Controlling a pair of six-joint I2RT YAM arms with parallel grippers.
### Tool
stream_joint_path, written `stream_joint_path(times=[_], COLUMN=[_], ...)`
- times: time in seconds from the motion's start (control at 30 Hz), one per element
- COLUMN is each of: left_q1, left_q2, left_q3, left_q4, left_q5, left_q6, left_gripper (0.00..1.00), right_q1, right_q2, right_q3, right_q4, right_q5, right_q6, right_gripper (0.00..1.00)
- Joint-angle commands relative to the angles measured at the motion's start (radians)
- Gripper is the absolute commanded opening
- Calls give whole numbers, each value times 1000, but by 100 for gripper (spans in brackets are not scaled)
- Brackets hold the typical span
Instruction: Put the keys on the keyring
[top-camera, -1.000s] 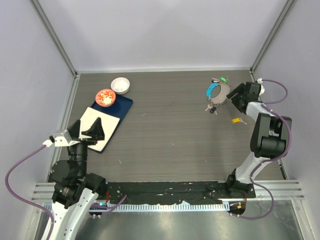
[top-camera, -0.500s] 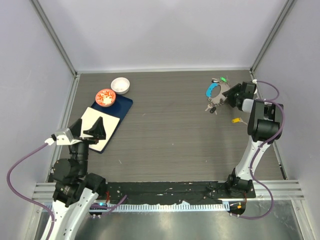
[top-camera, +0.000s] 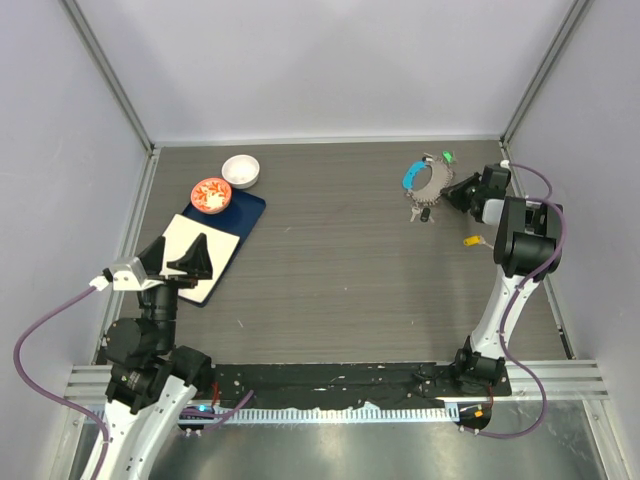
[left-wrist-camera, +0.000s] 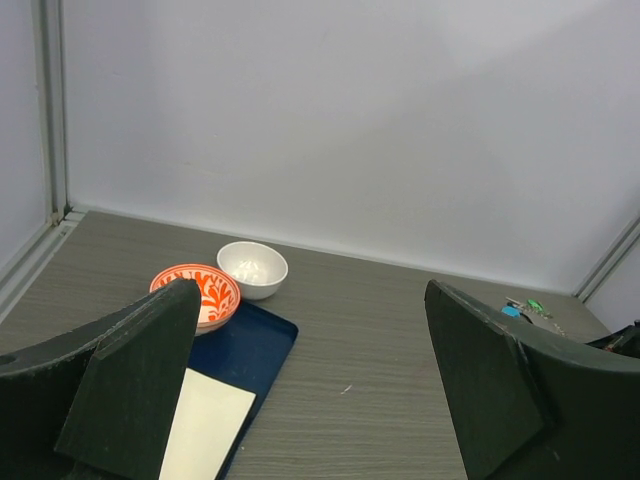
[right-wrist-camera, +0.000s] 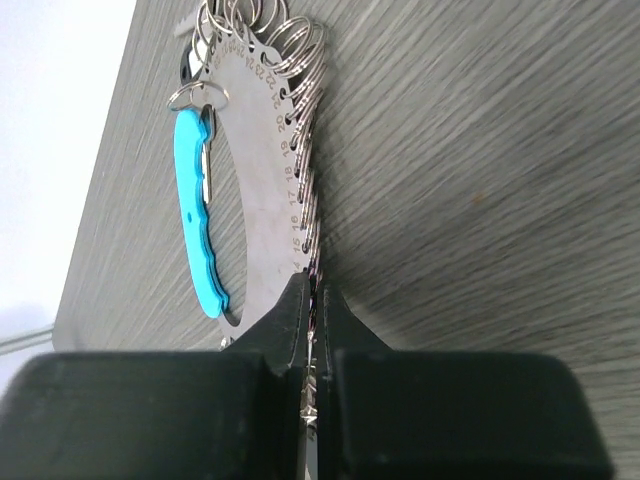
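Keyring (top-camera: 425, 178): a flat grey metal crescent with a bright blue curved plastic piece (top-camera: 411, 176) along its inner side. It sits at about 1 o'clock on the grey wood-grain table (top-camera: 330, 250) in the top view. The right wrist view shows the keyring (right-wrist-camera: 255, 190) close up. Small numbers, 17 to 20 among them, are stamped along the plate. A row of thin wire split rings (right-wrist-camera: 300, 60) is threaded along its outer edge, and the blue piece (right-wrist-camera: 200, 220) bears a small hole.

The right gripper (top-camera: 458, 190) reaches in from the ring's 4 o'clock. In the wrist view the gripper (right-wrist-camera: 312, 300) has its jaws clenched on the plate's numbered edge, with only the thin metal between them.

A small cluster of dark-headed metal keys (top-camera: 420, 213) lies just at the ring's 6 o'clock; whether they hang from it I cannot tell. A green tag (top-camera: 447, 157) shows at its 1 o'clock. A yellow-tagged key (top-camera: 471, 240) lies apart at 4 o'clock, beside the right arm.

The left gripper (top-camera: 180, 262) hovers at 8 o'clock of the table over a cream sheet (top-camera: 200, 250) on a dark blue tray (top-camera: 245, 212). Its jaws are spread wide with nothing between them. A red-patterned round dish (top-camera: 211, 194) and a white bowl (top-camera: 240, 171) stand at the tray's 12 o'clock end.
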Motion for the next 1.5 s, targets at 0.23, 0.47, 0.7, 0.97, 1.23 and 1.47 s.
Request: stream_joint_path(times=[0.23,0.47,0.7,0.97,1.23,1.47], left_q1=[-9,-14,-14,-14,-15,-15], left_q2=[-21,-12,12,25,32,37], left_q3=[-5,-3,0,7,9,9], left_q4=[46,44,43,40,34,34], left_q5=[21,32,35,45,53,59], left_q6=[5,5,5,5,0,-1], left_gripper=[100,100,100,100,100,100], right_q1=[125,371,666,814,814,820], right_q2=[-148,-305,-487,-730,-834,-935], right_q3=[-154,-389,-573,-736,-759,-797], right_q4=[4,4,88,50,-102,-200], right_q5=[-205,-222,-12,420,404,300], right_q6=[-105,-111,22,142,82,18], right_gripper=[1,1,1,1,54,65])
